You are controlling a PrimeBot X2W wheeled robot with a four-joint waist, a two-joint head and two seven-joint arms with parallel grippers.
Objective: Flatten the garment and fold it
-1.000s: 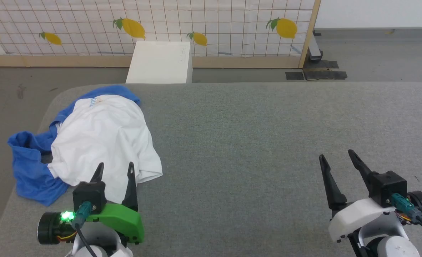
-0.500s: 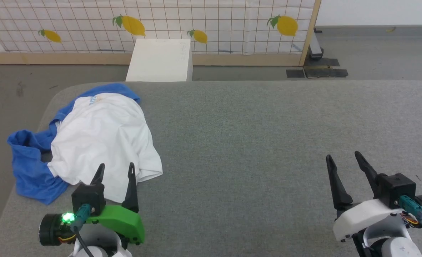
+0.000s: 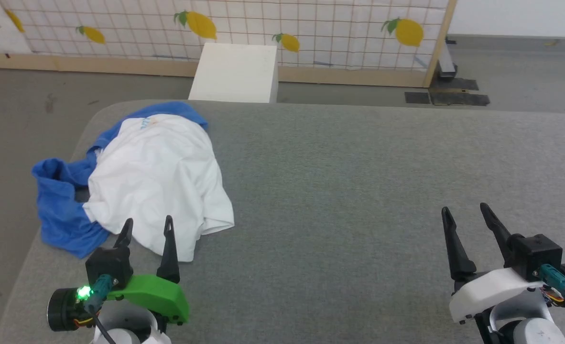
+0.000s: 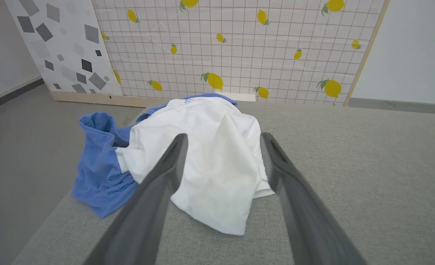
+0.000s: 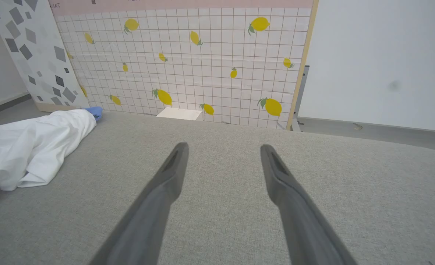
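Two grippers stood with their fingers spread wide and nothing held between them. The left gripper (image 3: 148,220) hung well above the grey padded surface (image 3: 359,191). Its dark fingertips (image 3: 168,220) pointed at the near hem of the garment (image 3: 158,162); they did not touch the cloth.

In the left wrist view the garment (image 4: 217,165) lay crumpled straight ahead of that gripper (image 4: 223,136). Its white body filled the gap between the two fingers and ran on beyond their tips. The near white edge reached back between the fingers, lying on the grey surface. A bunched blue sleeve (image 4: 99,162) sat to the left of the fingers in that view, at the rounded corner of the surface, and seemed to spill a little over its edge. More blue cloth showed at the garment's far end, past the fingertips, beside a small light-blue print too small to read.

The right gripper (image 3: 464,207) was well apart from the garment, its parted fingers over bare grey surface. In the right wrist view the white cloth (image 5: 26,147) lay far off to the left of those fingers (image 5: 177,165). Beyond the fingertips of both grippers, past the far edge of the surface, stood a white box (image 3: 234,71) on the floor. Behind it stood a lemon-print screen (image 3: 311,24).
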